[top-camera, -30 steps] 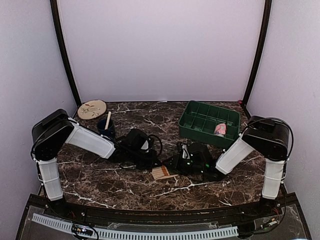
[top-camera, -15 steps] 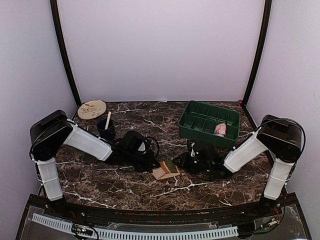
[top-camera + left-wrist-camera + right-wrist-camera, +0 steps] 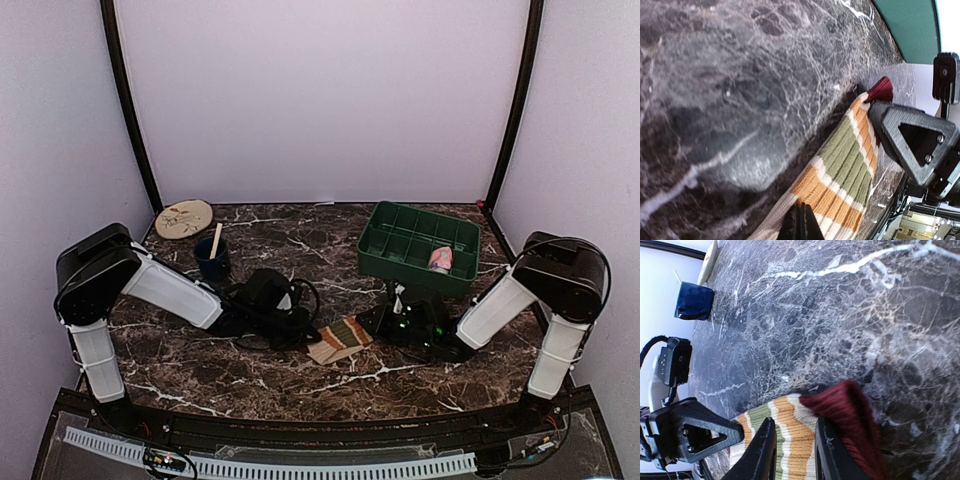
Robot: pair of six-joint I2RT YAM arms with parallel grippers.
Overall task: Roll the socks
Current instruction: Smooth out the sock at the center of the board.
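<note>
The striped sock (image 3: 341, 338) lies stretched on the counter (image 3: 200, 350) between our two hands. The pink sock (image 3: 440, 258) sits bunched in a right-side compartment of the tray (image 3: 395, 265), well apart.

Our left hand (image 3: 801, 224) is pinched fully together on the sock's pale cuff end. Our right hand (image 3: 794, 432) is partly open over the striped fabric just beside the dark red toe (image 3: 850, 415).

We judge the sock light, limp and stretchy. It is a ribbed knit in orange, green and cream bands, matte and grippy rather than slick, and nothing about it can break. It will sag and spring open, so we would hold it at the ends and keep the roll pressed against the counter. The polished, veined stone should let it slide easily.
</note>
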